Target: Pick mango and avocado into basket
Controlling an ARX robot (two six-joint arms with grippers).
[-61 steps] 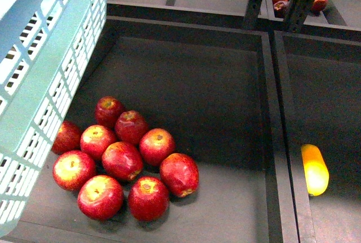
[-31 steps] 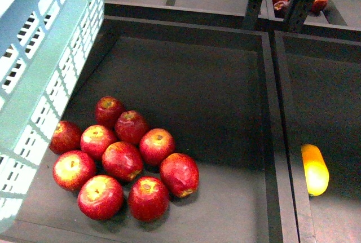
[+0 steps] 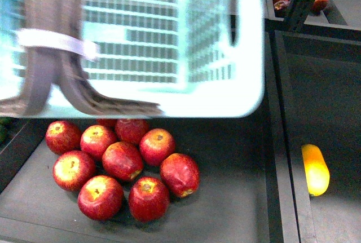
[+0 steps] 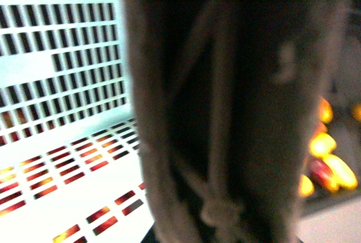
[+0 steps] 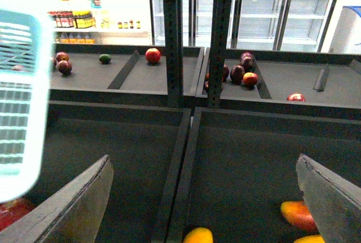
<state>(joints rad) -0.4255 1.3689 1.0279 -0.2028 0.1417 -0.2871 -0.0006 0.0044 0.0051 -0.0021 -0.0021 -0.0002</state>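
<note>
The pale teal basket (image 3: 169,40) hangs blurred across the upper part of the front view, above the apple bin, with its brown-grey handles (image 3: 51,85) drooping at the left. In the left wrist view a handle (image 4: 225,113) fills the middle and the lattice wall (image 4: 62,57) lies beside it. My left gripper is shut on the basket, but its fingers do not show. The yellow mango (image 3: 314,169) lies in the right bin close to the divider, and shows again as mango (image 5: 198,236). My right gripper (image 5: 203,203) stands open above it. A small dark green fruit (image 5: 105,58), apparently the avocado, sits on the back shelf.
Several red apples (image 3: 118,164) are piled in the left bin under the basket. A raised divider (image 3: 279,141) separates the two bins. Dark upright posts (image 5: 175,34) stand behind them. A red-blushed fruit (image 5: 299,213) lies near the mango, and more fruit (image 5: 242,71) sits on the back shelf.
The basket has swung from the left edge of the front view to across its top, over the apples, and its handles now show. The mango and apples have not moved.
</note>
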